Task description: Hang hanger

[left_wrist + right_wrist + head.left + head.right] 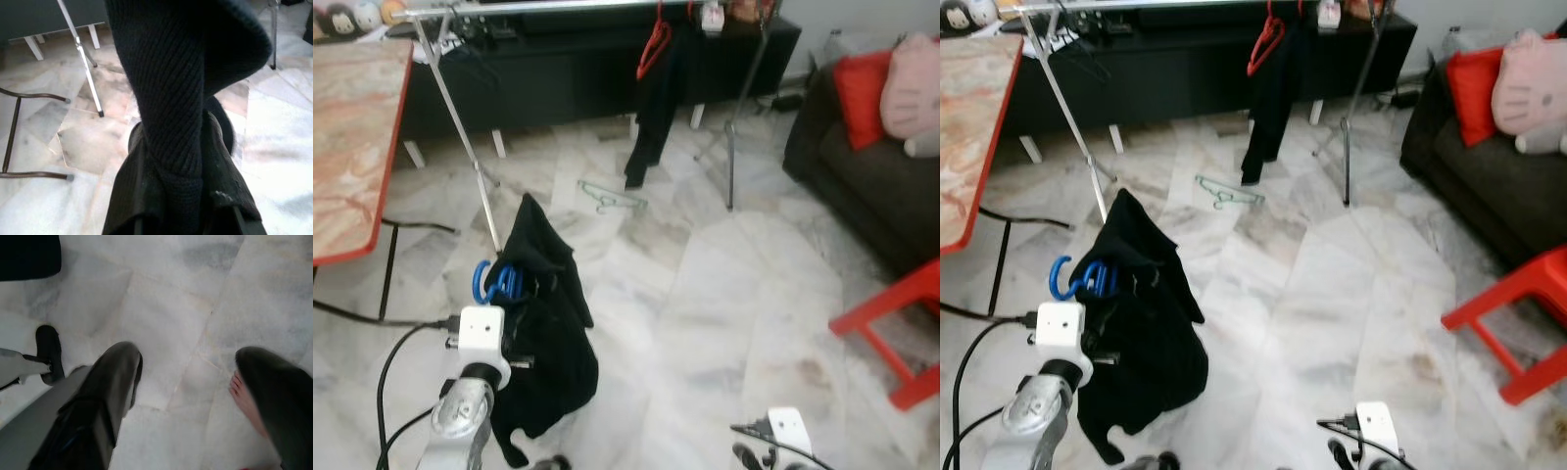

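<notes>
Left gripper (186,223) fingers (132,196) pinch narrow on a black knit garment (543,323); in the left wrist view the ribbed cloth bulges up between the two fingers and hides the tips. The garment hangs on a blue hanger (497,282), whose hook curls out just above the white wrist camera box (481,331), so hanger and cloth are held up off the floor by the left arm, cloth draping down beside it. Right gripper (190,382) hangs low, fingers (115,377) spread wide, holding nothing, over pale marble floor (724,294); a person's bare toes (239,394) show on the floor just beside one finger. Beyond the held garment, one slanted leg of a silver clothes rack (460,117) meets the floor close by. The rack's top rail runs along the far side, with a red hanger (654,44) carrying another dark garment (656,108) near its right end. A thin green hanger (612,199) lies flat on the floor under the rack, between its legs. Marble-top table with red edge (357,137) at left, dark sofa (871,186) with red cushion (867,93) at right, red stool (901,323) near right edge.
</notes>
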You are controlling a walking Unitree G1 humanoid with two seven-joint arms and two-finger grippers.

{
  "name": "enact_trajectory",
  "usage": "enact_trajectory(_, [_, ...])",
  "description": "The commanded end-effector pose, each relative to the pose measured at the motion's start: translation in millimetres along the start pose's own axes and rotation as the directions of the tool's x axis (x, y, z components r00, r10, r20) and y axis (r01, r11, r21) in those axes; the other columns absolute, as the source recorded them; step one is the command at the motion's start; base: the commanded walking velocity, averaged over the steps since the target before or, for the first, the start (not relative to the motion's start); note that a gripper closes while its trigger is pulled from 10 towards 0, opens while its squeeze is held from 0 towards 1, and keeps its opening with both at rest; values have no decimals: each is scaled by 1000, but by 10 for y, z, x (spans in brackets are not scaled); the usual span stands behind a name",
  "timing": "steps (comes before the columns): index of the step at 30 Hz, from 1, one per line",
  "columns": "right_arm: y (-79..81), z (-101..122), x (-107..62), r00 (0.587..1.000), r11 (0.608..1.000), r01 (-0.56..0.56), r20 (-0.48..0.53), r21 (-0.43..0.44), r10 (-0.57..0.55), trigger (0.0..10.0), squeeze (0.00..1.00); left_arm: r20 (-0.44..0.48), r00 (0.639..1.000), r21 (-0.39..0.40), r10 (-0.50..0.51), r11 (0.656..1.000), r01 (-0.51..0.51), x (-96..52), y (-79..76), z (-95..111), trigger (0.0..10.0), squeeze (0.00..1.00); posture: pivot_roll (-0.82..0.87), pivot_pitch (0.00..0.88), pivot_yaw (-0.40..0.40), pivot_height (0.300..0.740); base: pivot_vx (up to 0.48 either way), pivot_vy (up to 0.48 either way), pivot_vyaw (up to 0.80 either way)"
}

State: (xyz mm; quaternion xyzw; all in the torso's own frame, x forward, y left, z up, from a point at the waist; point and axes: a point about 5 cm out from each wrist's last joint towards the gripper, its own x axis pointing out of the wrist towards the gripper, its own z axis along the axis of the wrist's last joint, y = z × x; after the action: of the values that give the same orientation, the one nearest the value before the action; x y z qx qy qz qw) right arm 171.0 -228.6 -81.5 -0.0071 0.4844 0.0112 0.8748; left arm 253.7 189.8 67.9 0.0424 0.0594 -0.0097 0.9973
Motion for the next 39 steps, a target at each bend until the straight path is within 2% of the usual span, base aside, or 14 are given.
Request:
enact_trajectory(1, [-38, -85, -20, 1000, 1000, 10, -28, 7, -10, 10000, 0, 37, 999, -1, -12, 1000, 12, 15, -31, 72, 10000, 0, 10, 106, -64, 740, -259, 0, 0])
enact_trajectory(18, [-41, -81, -21, 1000, 1000, 8, -28, 5, -8, 10000, 0, 31, 1000, 1, -6, 1000, 6, 11, -24, 62, 10000, 0, 13, 110, -69, 740, -249, 0, 0])
enact_trajectory(39, [-52, -77, -23, 1000, 1000, 9, -28, 2, -9, 10000, 0, 14, 1000, 12, -14, 1000, 14, 4, -44, 30, 10000, 0, 12, 115, -77, 740, 0, 0, 0])
